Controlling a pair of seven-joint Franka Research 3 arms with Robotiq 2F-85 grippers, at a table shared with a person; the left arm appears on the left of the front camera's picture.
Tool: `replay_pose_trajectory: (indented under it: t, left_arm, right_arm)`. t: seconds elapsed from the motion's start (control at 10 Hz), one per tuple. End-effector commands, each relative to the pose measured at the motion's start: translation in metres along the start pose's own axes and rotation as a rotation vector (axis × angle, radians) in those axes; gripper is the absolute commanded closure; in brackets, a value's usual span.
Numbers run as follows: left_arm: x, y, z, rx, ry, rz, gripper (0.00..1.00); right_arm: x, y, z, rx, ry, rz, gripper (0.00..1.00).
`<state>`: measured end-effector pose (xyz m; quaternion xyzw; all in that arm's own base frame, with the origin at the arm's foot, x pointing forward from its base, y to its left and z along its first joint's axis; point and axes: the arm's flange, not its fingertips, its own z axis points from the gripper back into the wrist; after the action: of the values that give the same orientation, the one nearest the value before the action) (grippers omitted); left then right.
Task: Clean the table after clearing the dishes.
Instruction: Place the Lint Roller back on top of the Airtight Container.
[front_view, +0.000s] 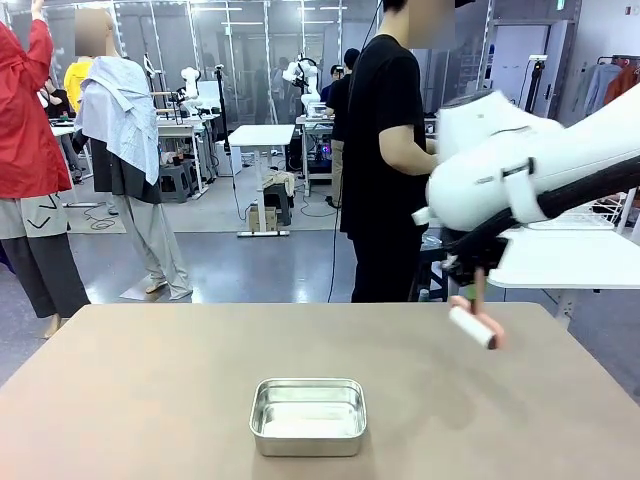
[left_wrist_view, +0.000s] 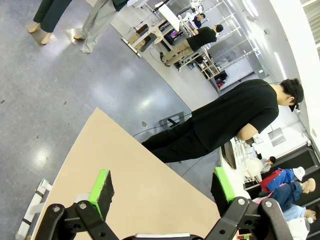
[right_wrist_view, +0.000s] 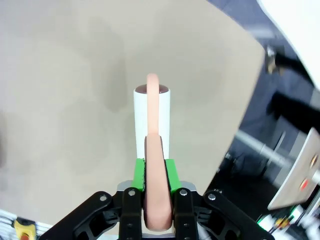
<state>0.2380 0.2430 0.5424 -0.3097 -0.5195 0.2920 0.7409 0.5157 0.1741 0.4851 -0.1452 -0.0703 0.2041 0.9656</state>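
The tan-brown table (front_view: 150, 400) spreads across the front view. My right gripper (right_wrist_view: 155, 167) is shut on the pink handle of a lint roller (right_wrist_view: 152, 115), and the white roll points away from the fingers over the tabletop. In the front view the lint roller (front_view: 473, 327) hangs slanted just above the table's far right part, under my right arm. My left gripper (left_wrist_view: 162, 187) stands open with nothing between its green pads, looking over the table (left_wrist_view: 135, 170) toward the floor. The dishes are out of view.
A square steel pan (front_view: 307, 415) sits near the table's front middle. A person in black (front_view: 385, 150) stands at the far side, turned toward a white side table (front_view: 560, 260) at the right. The same person (left_wrist_view: 225, 120) appears beyond the table edge.
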Motion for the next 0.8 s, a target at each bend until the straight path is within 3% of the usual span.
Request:
replay_pose_trajectory:
  t: [0.0, 0.4, 0.7]
  left_arm:
    - [0.000, -0.001, 0.002, 0.011, 0.005, 0.004, 0.00]
    - [0.000, -0.001, 0.002, 0.011, 0.005, 0.004, 0.00]
    - [0.000, -0.001, 0.002, 0.011, 0.005, 0.004, 0.00]
  right_arm:
    - [-0.008, 0.035, 0.007, 0.034, -0.089, 0.262, 0.80]
    - [-0.040, 0.113, 0.065, 0.091, -0.271, 0.659, 0.80]
    - [-0.053, 0.161, 0.095, 0.151, -0.303, 0.848, 0.80]
